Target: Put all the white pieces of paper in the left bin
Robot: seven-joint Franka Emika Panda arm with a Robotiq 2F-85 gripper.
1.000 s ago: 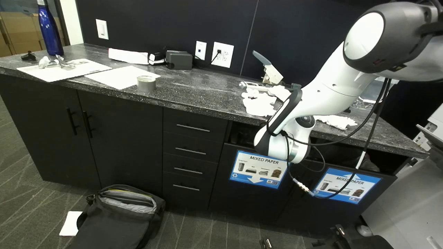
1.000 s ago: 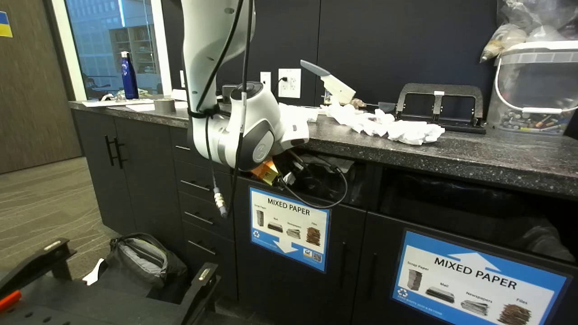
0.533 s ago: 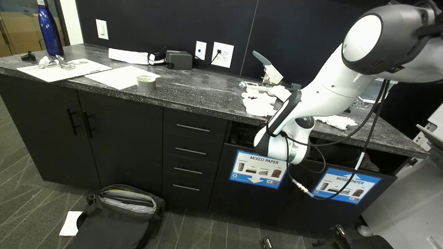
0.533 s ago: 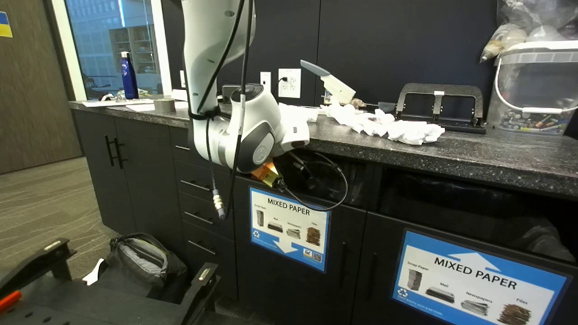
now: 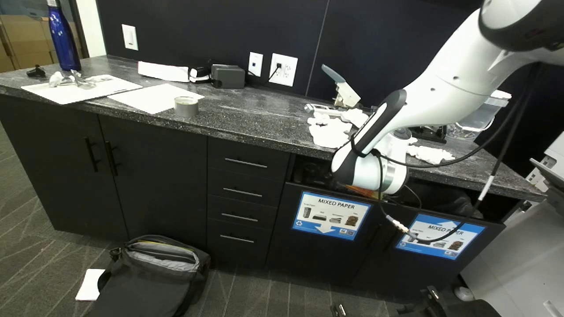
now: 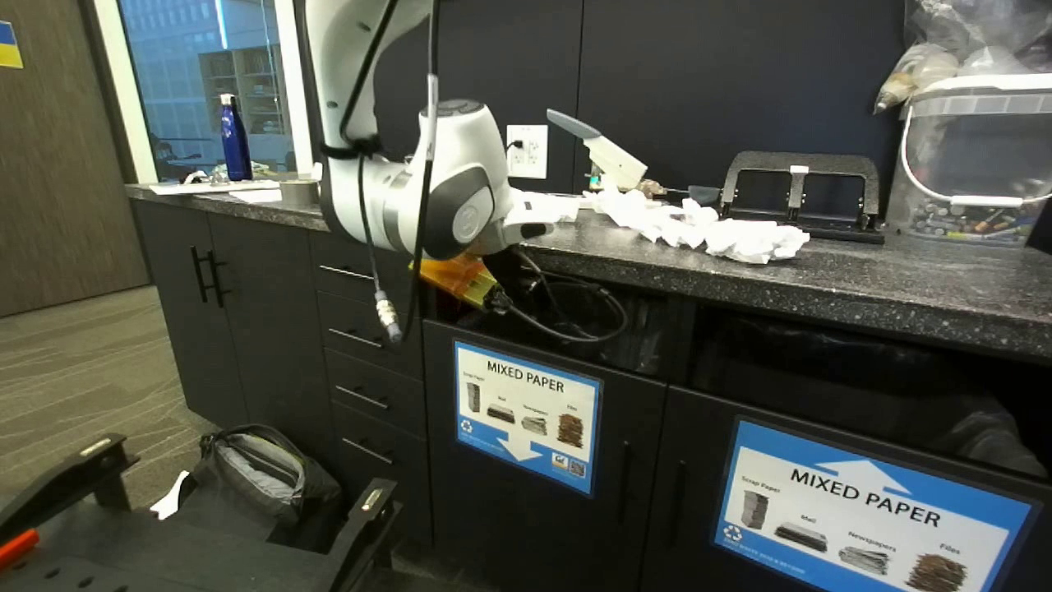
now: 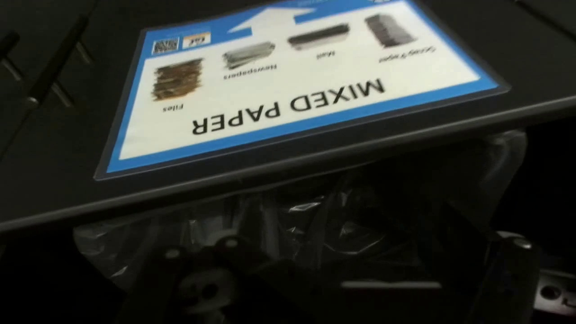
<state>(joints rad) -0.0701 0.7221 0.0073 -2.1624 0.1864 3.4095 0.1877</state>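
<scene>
Arm (image 6: 460, 140) has risen; hand (image 7: 371, 245) spread at left bin (image 6: 534, 526); white paper scraps (image 6: 694, 228) unmoved.

Higher than my claw (image 7: 360, 267) runs the dark, speckled countertop (image 5: 260, 115). Nearest the claw, crumpled white paper scraps (image 6: 694, 217) lie on it in a ragged band, just beside a pale, tilted object (image 5: 347, 94) with a grey end. Off to one side of my claw stand a black hole punch (image 6: 795, 197) and, farther along, a clear bucket (image 6: 970, 156). On the claw's other side, well apart, are a grey tape roll (image 5: 186, 108), flat white sheets (image 5: 150, 97) and a grey box (image 5: 229, 78), and at the far end a blue bottle (image 5: 64, 42).
</scene>
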